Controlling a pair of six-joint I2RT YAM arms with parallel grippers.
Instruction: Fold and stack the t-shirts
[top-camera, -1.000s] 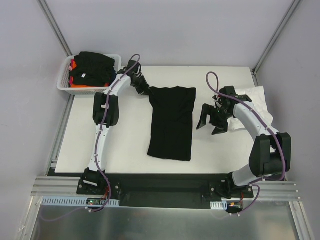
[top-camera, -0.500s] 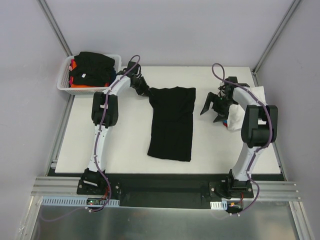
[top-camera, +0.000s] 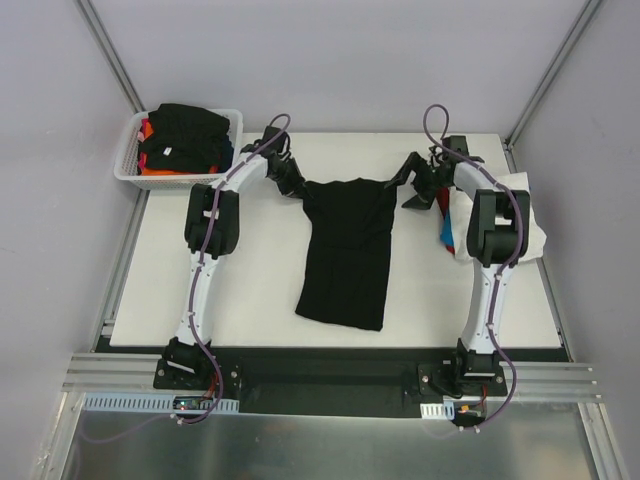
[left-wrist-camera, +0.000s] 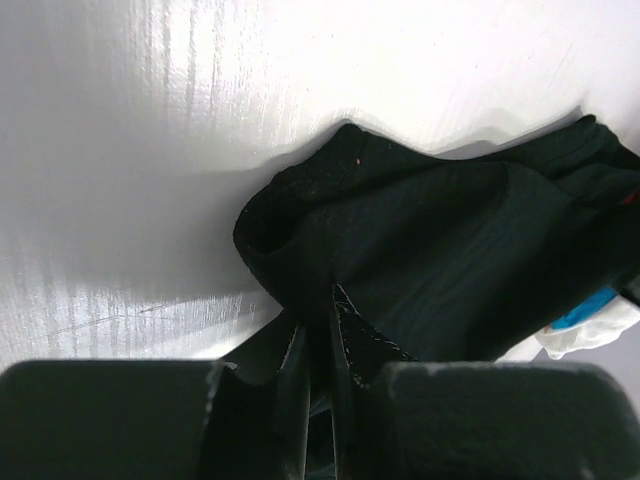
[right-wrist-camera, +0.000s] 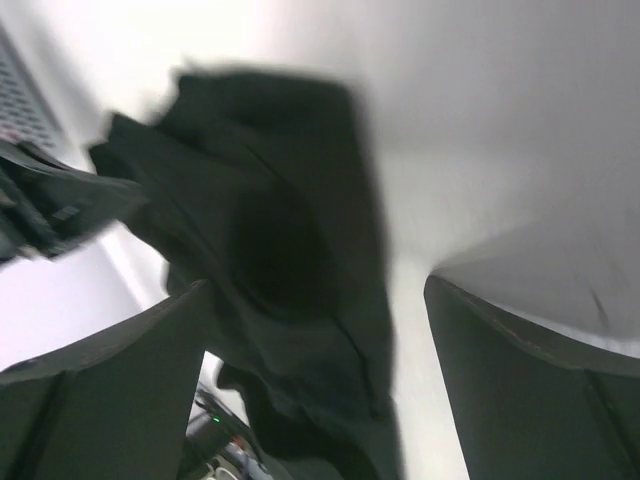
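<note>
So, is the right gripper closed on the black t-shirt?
No, in the right wrist view the right gripper stands wide open, the black t-shirt not gripped.

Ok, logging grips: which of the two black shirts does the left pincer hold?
The black t-shirt spread on the table, pinched at its far left corner; the other black shirt sits in the basket.

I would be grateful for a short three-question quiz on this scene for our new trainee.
1. True or false: the left gripper is shut on a corner of the black t-shirt.
2. The right gripper is: A) open, near the t-shirt's other far corner; B) shut on the t-shirt; C) out of sight.
3. Where does the white basket stand?
Key: 1 true; 2 A; 3 at the far left corner.
</note>
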